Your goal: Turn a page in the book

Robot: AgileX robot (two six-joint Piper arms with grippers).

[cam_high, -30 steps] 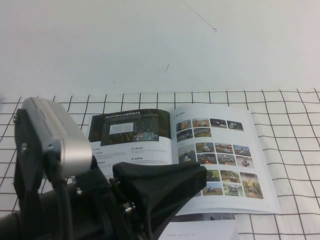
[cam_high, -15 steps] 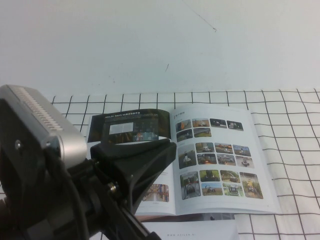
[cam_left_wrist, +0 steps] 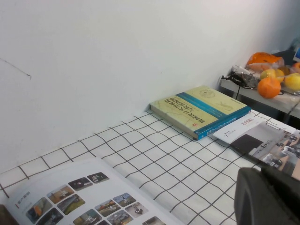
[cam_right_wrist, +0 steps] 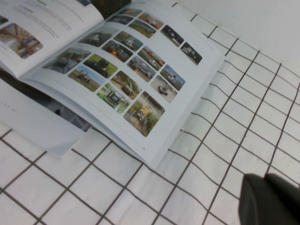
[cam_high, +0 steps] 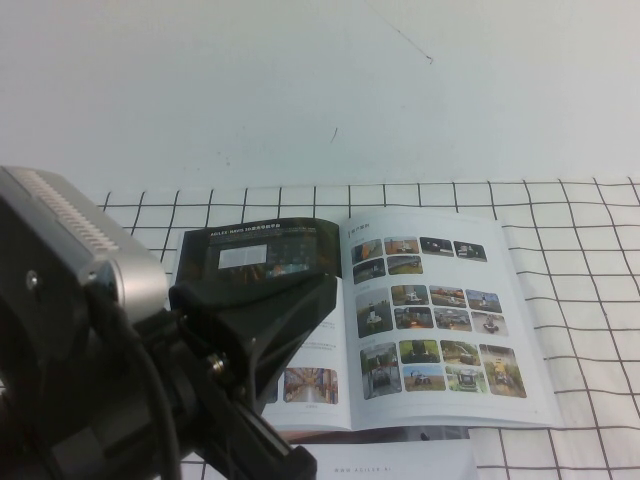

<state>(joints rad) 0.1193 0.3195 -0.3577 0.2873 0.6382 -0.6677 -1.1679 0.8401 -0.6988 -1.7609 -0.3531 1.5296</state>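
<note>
The counter point(cam_high: 580, 300), covered in a white cloth with a black grid, is bare along the right of the high view. One thin glossy book point(cam_high: 300, 300) lies open at centre, its near edge overlapping one pale booklet point(cam_high: 400, 462). Its right-hand white page point(cam_high: 440, 315) of small colour photos lies flat, outer edge free. The left hand point(cam_high: 250, 330), black, fills the lower left over the banner sheet; it is clenched. The right hand point(cam_right_wrist: 272, 199) is clenched empty, off the page's corner.
</note>
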